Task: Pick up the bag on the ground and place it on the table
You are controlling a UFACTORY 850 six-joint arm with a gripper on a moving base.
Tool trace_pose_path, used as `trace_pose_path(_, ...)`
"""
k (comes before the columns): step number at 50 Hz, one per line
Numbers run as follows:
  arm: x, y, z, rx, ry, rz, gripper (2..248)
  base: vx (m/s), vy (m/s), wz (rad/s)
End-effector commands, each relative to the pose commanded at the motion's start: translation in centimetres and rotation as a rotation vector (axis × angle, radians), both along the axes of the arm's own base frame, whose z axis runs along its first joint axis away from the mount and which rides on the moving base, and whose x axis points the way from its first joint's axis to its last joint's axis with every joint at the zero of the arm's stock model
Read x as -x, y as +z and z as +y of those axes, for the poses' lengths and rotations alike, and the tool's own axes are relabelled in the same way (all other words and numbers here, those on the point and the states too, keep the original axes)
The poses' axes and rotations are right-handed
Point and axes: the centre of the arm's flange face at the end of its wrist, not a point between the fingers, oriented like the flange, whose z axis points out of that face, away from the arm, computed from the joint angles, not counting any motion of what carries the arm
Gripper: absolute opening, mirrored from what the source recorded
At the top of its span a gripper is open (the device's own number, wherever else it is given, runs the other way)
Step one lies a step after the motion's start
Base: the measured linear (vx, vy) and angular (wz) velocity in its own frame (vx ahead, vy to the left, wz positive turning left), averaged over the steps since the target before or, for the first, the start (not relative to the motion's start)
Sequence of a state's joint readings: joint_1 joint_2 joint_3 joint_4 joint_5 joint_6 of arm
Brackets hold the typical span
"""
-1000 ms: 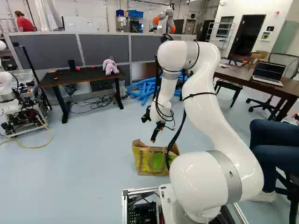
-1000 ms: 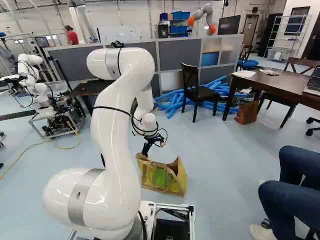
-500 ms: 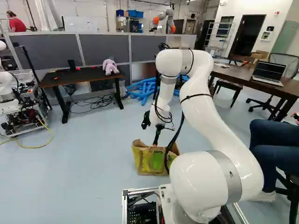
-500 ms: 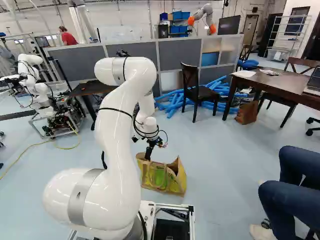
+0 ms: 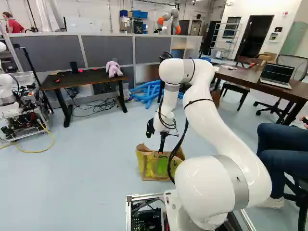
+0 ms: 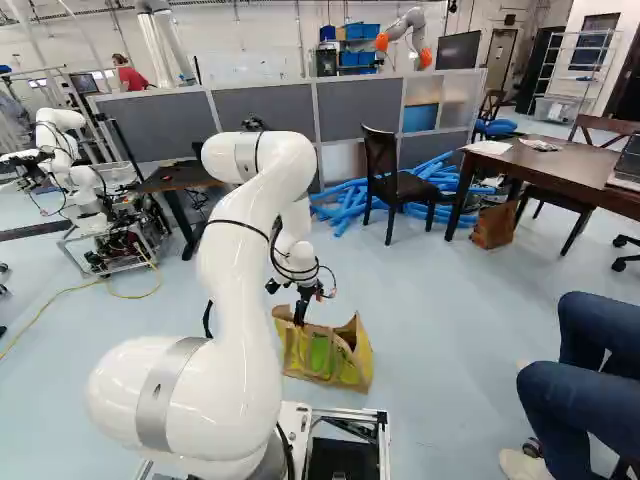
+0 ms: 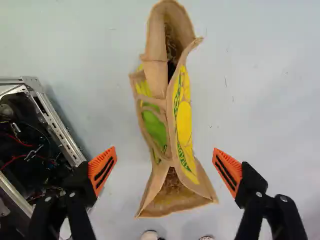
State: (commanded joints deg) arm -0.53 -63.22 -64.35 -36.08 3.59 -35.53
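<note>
Bag (image 7: 184, 120), tan and yellow with a green patch, stands on the floor (image 7: 260, 100) below my hand (image 5: 160, 151). My hand is open and points down, its two fingers spread wide with orange pads (image 7: 102, 171) facing each other across the bag. I see a gap between each pad and the bag, so I grip nothing. The nearer end of its open top lies between my fingers; the rest stretches out ahead of them. A looped handle (image 7: 156, 109) lies against the bag's green side. Beside one finger, apart from the bag, is the metal frame (image 7: 56, 122) of my base.

Well beyond my hand and to its left is a dark surface (image 5: 98, 77) bearing a pinkish plush toy (image 5: 113, 69). Blue tubes (image 6: 345, 205) lie on the floor past my hand, near a dark chair (image 6: 400, 187). Well off to my hand's right, a brown surface (image 6: 560, 170) carries a laptop (image 5: 276, 74).
</note>
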Motion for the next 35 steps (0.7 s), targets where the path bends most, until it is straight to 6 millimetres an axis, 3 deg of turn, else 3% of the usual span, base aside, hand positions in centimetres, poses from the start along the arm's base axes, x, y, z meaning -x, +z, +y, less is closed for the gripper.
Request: trace_pose_path(35,-0.6,-5.3,-0.4,-0.002,-0.008,0.026,247,0.0,0.0,0.0)
